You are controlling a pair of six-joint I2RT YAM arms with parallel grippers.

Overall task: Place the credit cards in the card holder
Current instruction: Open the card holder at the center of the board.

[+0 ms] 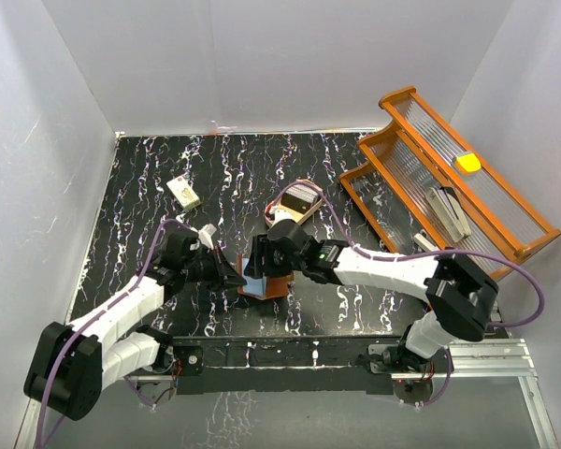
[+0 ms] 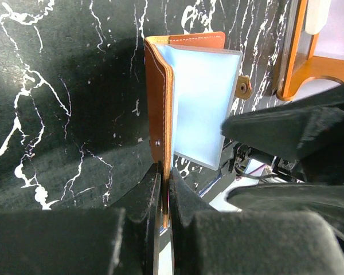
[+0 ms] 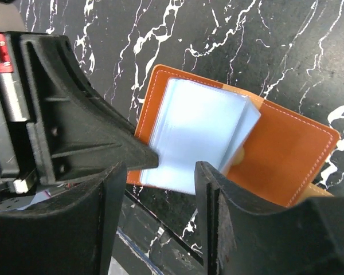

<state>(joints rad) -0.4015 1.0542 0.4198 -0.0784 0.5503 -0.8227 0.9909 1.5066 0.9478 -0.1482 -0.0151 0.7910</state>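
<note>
None of the cards is in the holder yet

Nothing of the loading itself shows as done. The card holder point(image 1: 266, 285) is held up above the table point(image 1: 168, 159) between the two grippers. Its grey-blue pocket pages point(image 3: 195, 132) are bare, with no card in them that I can see. The credit cards point(image 1: 302, 198) look to be the dark stack lying beyond the holder and a little to its right, well apart from it. Neither gripper carries a card. The step in hand, as I judge it, is opening and steadying the holder. Fetching a card and sliding it into a pocket is all left to do.

Left of the holder, the left arm reaches forward and inward from its base with its forearm low. The left gripper point(image 2: 163, 197) is pinched tight on the left edge of the holder's brown leather cover point(image 2: 159, 97). In the left wrist view that cover stands up on edge, and the pocket pages fall away to the right of it.

Right of the holder, the right arm stretches across from its base, bent at the elbow, with its wrist turned down over the holder. The right gripper point(image 3: 160, 183) has its fingers apart, poised at the near edge of the pocket pages. That edge sits in the gap between them, and I cannot tell whether either finger touches it. It grips nothing.
</note>
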